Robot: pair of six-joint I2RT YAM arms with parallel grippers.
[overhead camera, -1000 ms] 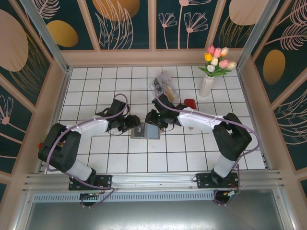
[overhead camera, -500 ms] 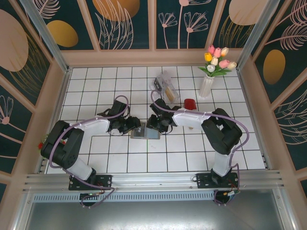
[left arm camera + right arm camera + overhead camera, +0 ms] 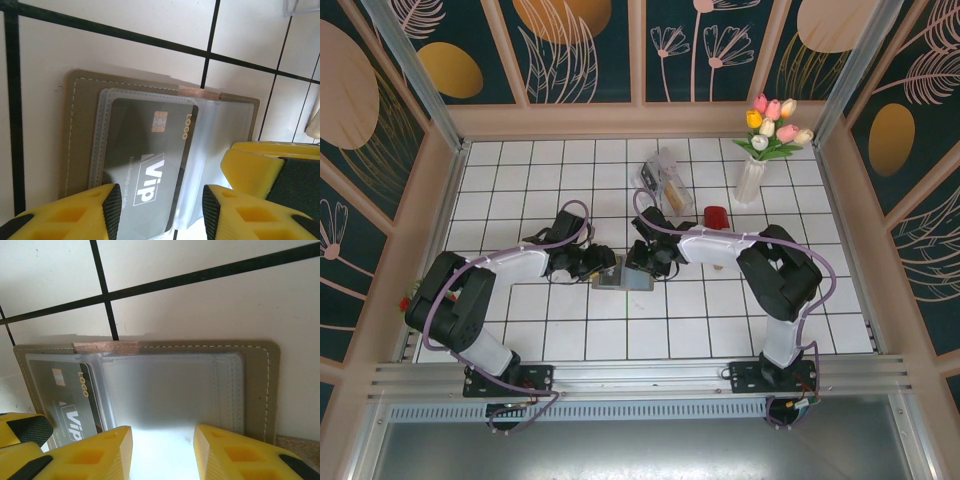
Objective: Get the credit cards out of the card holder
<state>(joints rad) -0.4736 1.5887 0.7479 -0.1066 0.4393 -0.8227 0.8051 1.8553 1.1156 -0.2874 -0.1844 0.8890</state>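
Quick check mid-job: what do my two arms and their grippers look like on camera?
The left arm and right arm have black joint housings, white forearm links and looping lavender cables. The left gripper and right gripper have chunky yellow fingers, with black inner pads only on the left gripper.

The top view looks steeply down from above and behind the arm bases, taking in the whole tiled surface [image 3: 700,330]. Each wrist camera hangs very close over the open card holder [image 3: 623,275], looking down past the left gripper [image 3: 161,210] or the right gripper [image 3: 162,450]. Both wrist views share its panels.
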